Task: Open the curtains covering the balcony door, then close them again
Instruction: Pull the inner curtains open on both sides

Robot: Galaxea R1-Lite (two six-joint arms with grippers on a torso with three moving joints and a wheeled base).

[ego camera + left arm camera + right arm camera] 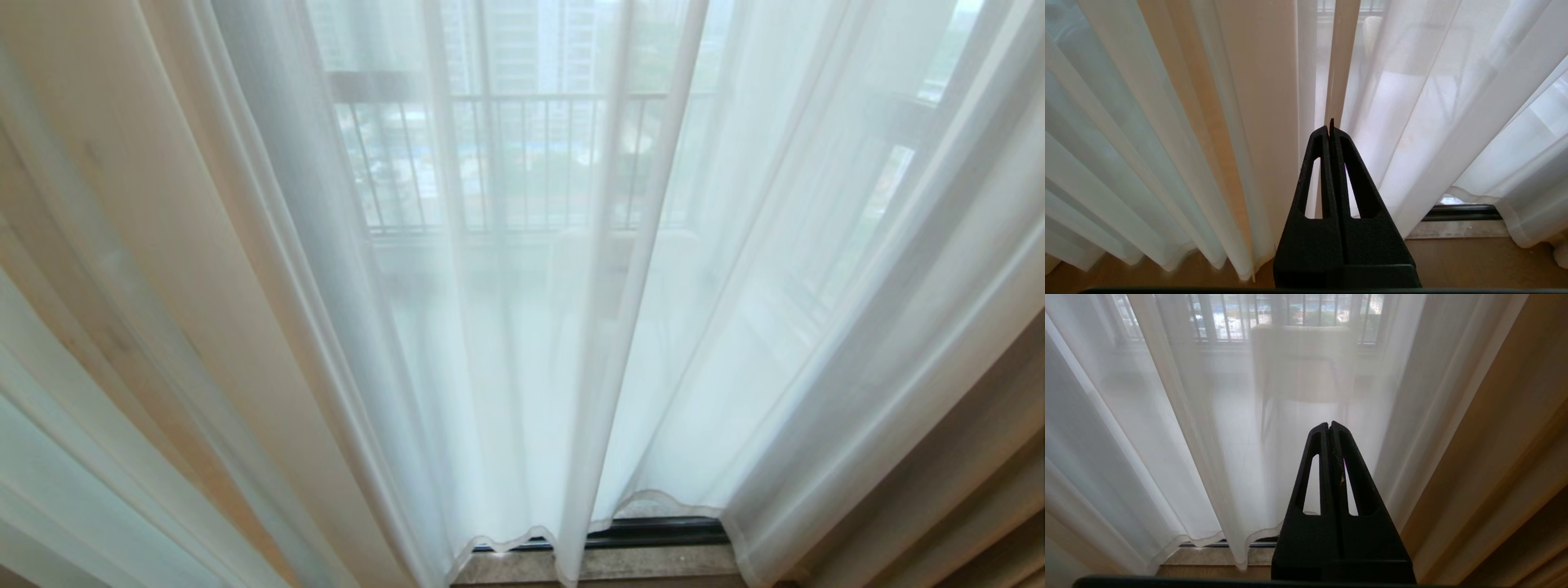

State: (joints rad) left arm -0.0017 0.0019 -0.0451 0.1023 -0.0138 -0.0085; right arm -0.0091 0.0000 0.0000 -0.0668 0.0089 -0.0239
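**A:** Where does it stand from your end?

**B:** I see the curtains [522,343] drawn fully across the balcony door [653,532], whose dark bottom track only peeks out under the hems, near the floor. Two sheer panels meet roughly in the middle of the head view, the overlap edge running down to the hem. Neither arm shows in that view. On the wrist cameras the left gripper [1330,127] has its fingers pressed together on nothing, just short of the fabric; the right gripper [1329,425] is likewise pinched together and empty, facing the sheer.

**A:** What worries you?

**B:** Mostly the grab. I would judge the sheer slippery and thin, so jaws that close on one loose fold could slide off mid-pull, leaving the door half covered. Pinching both overlapping panels at once would drag the wrong one along. On the far right hangs a heavier brown drape [1506,457]; catching it by mistake would add load. And I can't see the top rail, so a snag there would go unnoticed until the cloth strains.
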